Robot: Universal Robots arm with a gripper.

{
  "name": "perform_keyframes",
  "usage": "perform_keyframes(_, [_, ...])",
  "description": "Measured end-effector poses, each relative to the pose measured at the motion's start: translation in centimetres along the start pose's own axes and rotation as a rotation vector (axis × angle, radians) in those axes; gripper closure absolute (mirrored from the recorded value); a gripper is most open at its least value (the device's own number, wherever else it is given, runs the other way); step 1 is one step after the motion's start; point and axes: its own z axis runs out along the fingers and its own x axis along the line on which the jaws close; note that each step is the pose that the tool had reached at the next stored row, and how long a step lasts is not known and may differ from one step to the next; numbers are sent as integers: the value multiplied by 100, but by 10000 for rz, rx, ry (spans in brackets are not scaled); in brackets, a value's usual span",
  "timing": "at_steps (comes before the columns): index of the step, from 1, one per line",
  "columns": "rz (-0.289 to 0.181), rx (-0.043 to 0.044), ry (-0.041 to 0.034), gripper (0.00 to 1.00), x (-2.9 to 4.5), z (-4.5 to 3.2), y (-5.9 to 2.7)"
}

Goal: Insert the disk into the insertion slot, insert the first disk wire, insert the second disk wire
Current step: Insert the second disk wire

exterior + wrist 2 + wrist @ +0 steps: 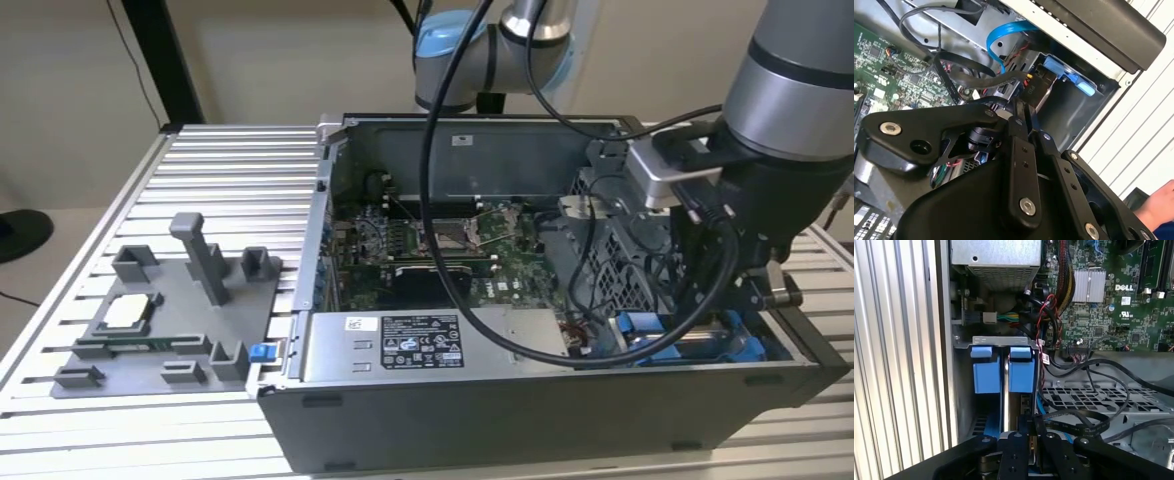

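The gripper [1026, 437], fingers nearly together on a black connector, reaches into the insertion slot [1004, 342] beside its blue tabs [1003, 371]. Black cables [1089, 416] crowd alongside it, over the perforated cage [1094, 395]. I cannot make out the disk.

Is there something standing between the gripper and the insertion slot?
Nothing visible does. In the first wrist view the gripper is right at the slot, close to its blue tabs. Black cables lie to one side, over the cage.
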Motion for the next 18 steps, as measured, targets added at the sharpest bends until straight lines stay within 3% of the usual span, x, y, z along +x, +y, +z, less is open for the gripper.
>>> perform_keyframes(18, [-1,1,9,100,3,111,6])
